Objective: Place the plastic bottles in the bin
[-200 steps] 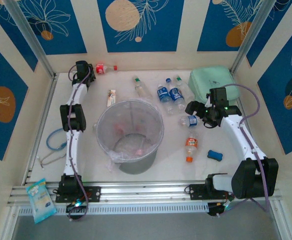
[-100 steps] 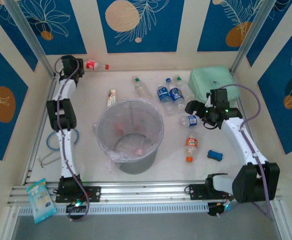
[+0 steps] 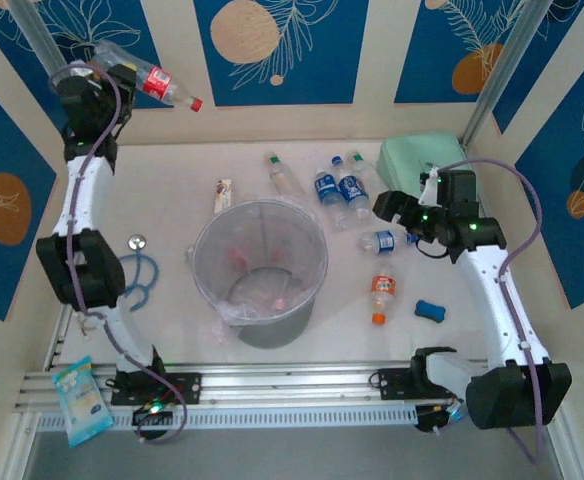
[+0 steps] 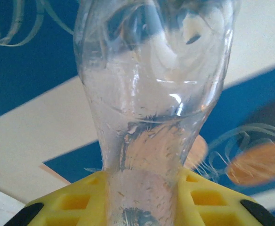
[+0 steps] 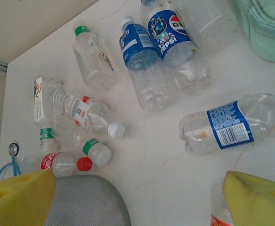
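White tabletop, blue-and-cream patterned walls around it. Left gripper (image 3: 120,75) is raised high by the far-left wall, fingers clamped on a red-label bottle (image 3: 160,84) with its red cap pointing right. In the left wrist view the clear body sits pinched between the yellow fingers (image 4: 67,202). Right gripper (image 3: 394,208) hangs with fingers spread wide well above a blue-label bottle (image 3: 379,240) lying on the table. Bin (image 3: 272,328) stands mid-table. Loose behind it are a green-cap bottle (image 3: 284,176) and a Pepsi bottle (image 3: 352,187). An orange-label bottle (image 3: 382,296) lies right of the bin.
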Controlling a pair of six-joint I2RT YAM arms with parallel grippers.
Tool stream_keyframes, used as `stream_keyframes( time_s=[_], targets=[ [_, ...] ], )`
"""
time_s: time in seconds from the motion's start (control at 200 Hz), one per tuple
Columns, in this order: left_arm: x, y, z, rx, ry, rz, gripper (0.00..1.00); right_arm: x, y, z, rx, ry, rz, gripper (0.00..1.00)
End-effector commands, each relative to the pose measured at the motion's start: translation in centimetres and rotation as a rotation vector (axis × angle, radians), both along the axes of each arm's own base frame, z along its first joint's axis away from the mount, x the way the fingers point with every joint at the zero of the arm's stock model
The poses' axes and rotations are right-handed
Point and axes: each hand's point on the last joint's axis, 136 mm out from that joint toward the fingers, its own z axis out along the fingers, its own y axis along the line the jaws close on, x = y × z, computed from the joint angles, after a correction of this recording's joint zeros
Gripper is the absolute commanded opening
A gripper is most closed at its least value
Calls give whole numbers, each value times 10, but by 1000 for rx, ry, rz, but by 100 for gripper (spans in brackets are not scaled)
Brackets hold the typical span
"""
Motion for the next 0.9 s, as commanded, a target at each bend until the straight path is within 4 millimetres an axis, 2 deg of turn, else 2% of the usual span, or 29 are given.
stream_keyframes(
  time_s=[0.0, 0.175, 0.215, 0.28, 0.35, 0.485, 0.62, 0.76, 0.895],
  targets=[
    [-49, -25, 36, 141, -47, -125, 0, -17, 8, 1, 61, 89, 55, 91],
    [-129, -53, 98, 277, -143, -166, 0, -17, 13, 0, 54, 84, 114, 90],
    [-146, -66, 111, 302, -177, -190, 0, -16, 14, -1, 52, 89, 130, 90],
    [-170, -83, 123, 352, -190, -229, 0, -14, 16, -3, 50, 103, 151, 90],
    [-192, -97, 126, 373, -196, -272, 0, -13, 20, -1, 60, 110, 175, 90],
    [-229, -122, 116, 443, -173, -338, 0, -16, 16, -3, -5, 182, 186, 90],
    [-261, -158, 99, 519, -147, -448, 0, -21, 6, -6, -90, 221, 167, 93],
    [-289, -193, 76, 639, -113, -554, 0, -29, -5, -13, -139, 277, 129, 93],
    [-310, -229, 39, 731, -62, -678, 0, -30, -11, -22, -178, 306, 127, 93]
  ],
)
